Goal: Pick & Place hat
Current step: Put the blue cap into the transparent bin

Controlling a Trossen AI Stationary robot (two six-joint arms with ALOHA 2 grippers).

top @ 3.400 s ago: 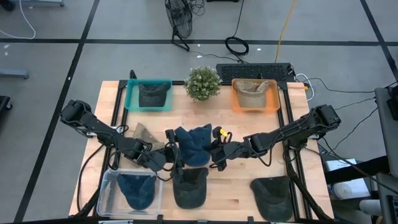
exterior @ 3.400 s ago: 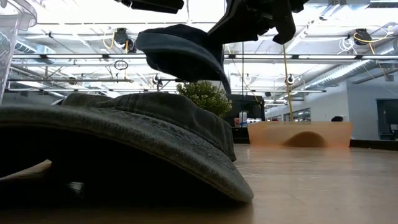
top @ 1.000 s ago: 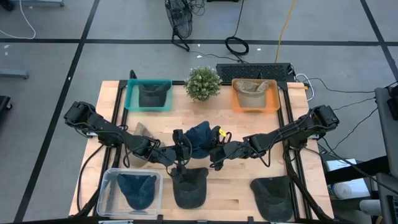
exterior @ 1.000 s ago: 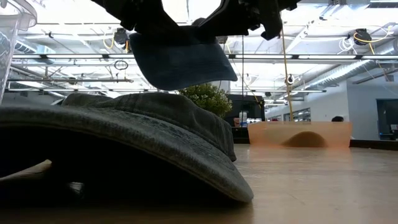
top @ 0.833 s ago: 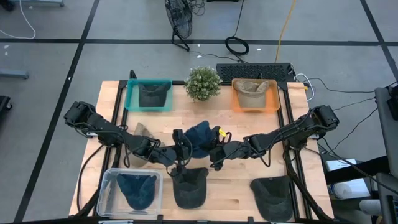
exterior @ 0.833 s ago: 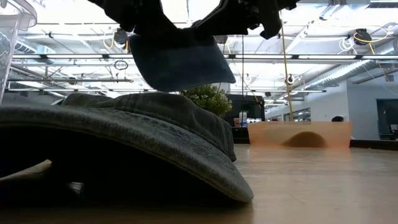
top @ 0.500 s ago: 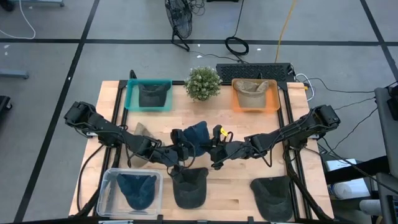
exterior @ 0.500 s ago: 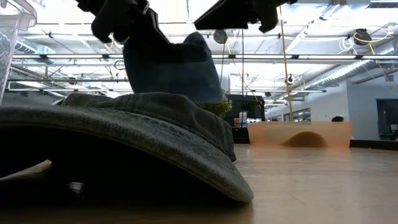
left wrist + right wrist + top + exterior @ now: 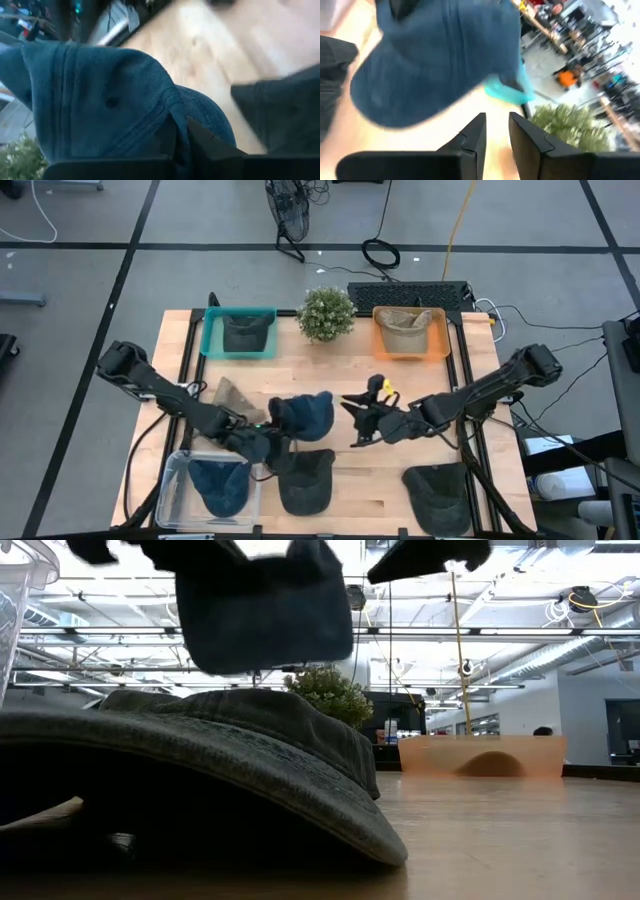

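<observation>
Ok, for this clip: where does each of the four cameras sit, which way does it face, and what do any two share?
High view: overhead, straight down on the table; both arms show, left pincer, right pincer.
Low view: at tabletop height, level across a dark hat into the room; arms enter from above.
Left wrist view: past its own fingers, shut on the blue hat.
Right wrist view: past its open fingers toward that hat.
Shared: the blue hat appears in all four; the plant in high and low views.

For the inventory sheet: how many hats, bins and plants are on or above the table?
Hats: 7, counting the blue hat held aloft
Bins: 3
Plant: 1
Total: 11
</observation>
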